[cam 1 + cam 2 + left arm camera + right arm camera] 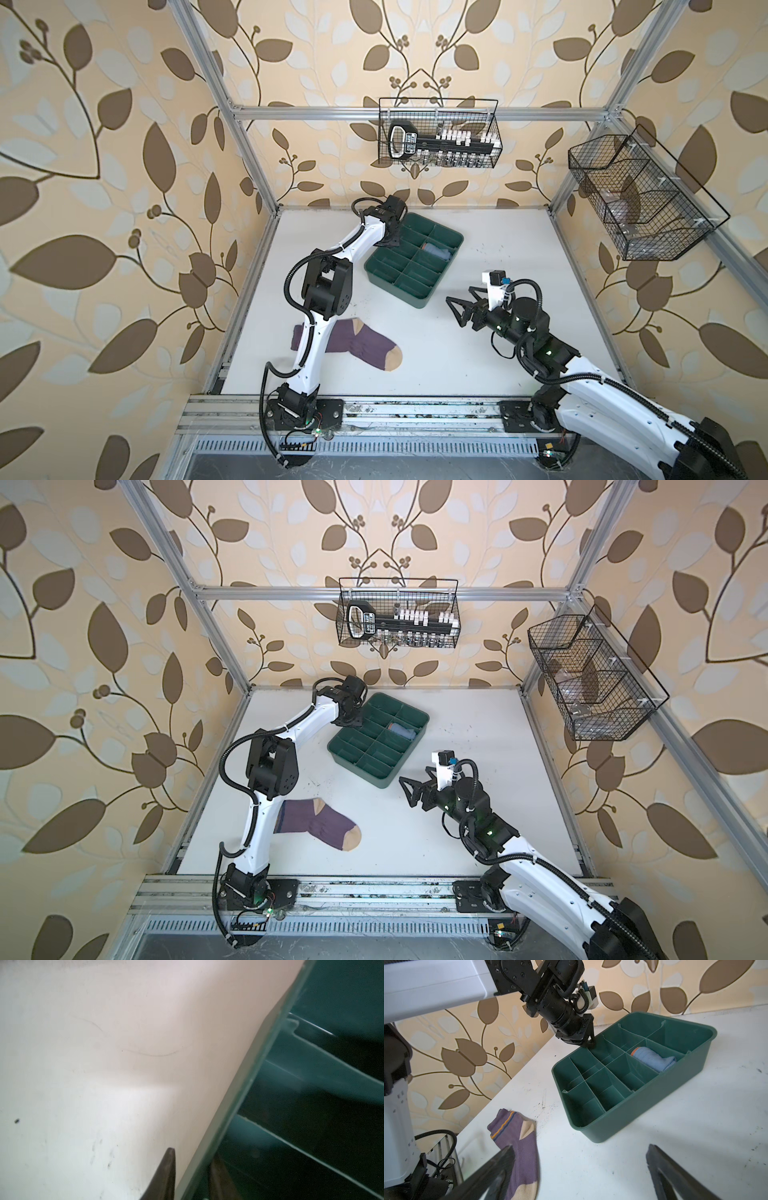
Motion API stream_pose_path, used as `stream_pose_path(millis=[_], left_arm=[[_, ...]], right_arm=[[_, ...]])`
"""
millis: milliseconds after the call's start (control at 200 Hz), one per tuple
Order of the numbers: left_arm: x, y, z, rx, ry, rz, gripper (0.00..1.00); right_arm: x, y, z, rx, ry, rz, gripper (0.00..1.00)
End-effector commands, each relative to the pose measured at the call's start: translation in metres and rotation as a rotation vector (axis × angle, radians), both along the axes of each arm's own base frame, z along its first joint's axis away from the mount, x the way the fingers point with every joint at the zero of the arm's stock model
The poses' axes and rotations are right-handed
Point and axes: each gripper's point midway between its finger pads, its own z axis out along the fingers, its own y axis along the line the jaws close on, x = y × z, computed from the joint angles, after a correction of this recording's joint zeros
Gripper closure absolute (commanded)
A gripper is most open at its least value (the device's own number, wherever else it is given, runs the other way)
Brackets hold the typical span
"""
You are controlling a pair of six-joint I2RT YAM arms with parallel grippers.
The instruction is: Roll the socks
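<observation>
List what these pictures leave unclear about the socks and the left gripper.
- Purple sock: leg partly covered by the left arm in both top views.
- Blue sock: rolled in the tray, right wrist view; toe and heel do not show.
- Left gripper: left wrist view blurred; grip on tray wall unclear.

Green divided tray [409, 297], white table [457, 365]

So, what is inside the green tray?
In the green tray, one rolled grey-blue sock with orange cuff lies in one compartment. Other visible compartments look empty; the left gripper hides part of one.
</observation>
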Motion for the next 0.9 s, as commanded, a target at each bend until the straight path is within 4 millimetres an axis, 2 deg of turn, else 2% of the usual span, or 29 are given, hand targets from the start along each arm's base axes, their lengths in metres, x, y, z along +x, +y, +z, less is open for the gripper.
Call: stream_pose_path(millis=[0, 95, 155, 175, 270, 375, 505, 635, 735, 800, 895], left_arm=[[-0.003, 0.003, 0.011, -0.025, -0.018, 0.071, 0.90], [-0.009, -0.001, 0.011, -0.074, -0.002, 0.101, 1.00], [-0.011, -0.007, 0.015, -0.115, 0.002, 0.116, 1.00], [-0.018, -0.007, 0.005, -0.111, 0.026, 0.120, 1.00], [-0.030, -0.019, 0.003, -0.122, 0.029, 0.132, 1.00], [-0.052, -0.044, 0.002, -0.122, 0.023, 0.129, 1.00], [-0.082, -0.079, 0.006, -0.155, 0.006, 0.148, 1.00], [-0.106, -0.115, 0.015, -0.185, -0.029, 0.111, 1.00], [-0.121, -0.136, 0.019, -0.198, -0.032, 0.079, 1.00], [-0.131, -0.150, 0.018, -0.206, -0.025, 0.047, 1.00], [-0.145, -0.158, 0.015, -0.193, -0.018, 0.033, 1.00]], right_arm=[[0.001, 0.006, 0.012, 0.001, -0.026, 0.026, 0.00], [0.002, 0.002, 0.011, -0.005, -0.024, 0.001, 0.00], [0.004, -0.003, 0.011, -0.013, -0.024, -0.025, 0.00], [0.004, -0.004, 0.012, -0.014, -0.025, -0.032, 0.00], [0.008, -0.017, 0.015, -0.024, -0.022, -0.105, 0.00], [0.014, -0.038, 0.020, -0.035, 0.004, -0.222, 0.00], [0.023, -0.084, 0.028, -0.007, 0.065, -0.429, 0.00], [0.022, -0.127, 0.035, 0.076, 0.102, -0.577, 0.00], [0.016, -0.142, 0.044, 0.108, 0.072, -0.622, 0.00], [0.013, -0.145, 0.047, 0.109, 0.062, -0.634, 0.00], [0.014, -0.145, 0.046, 0.097, 0.068, -0.635, 0.00]])
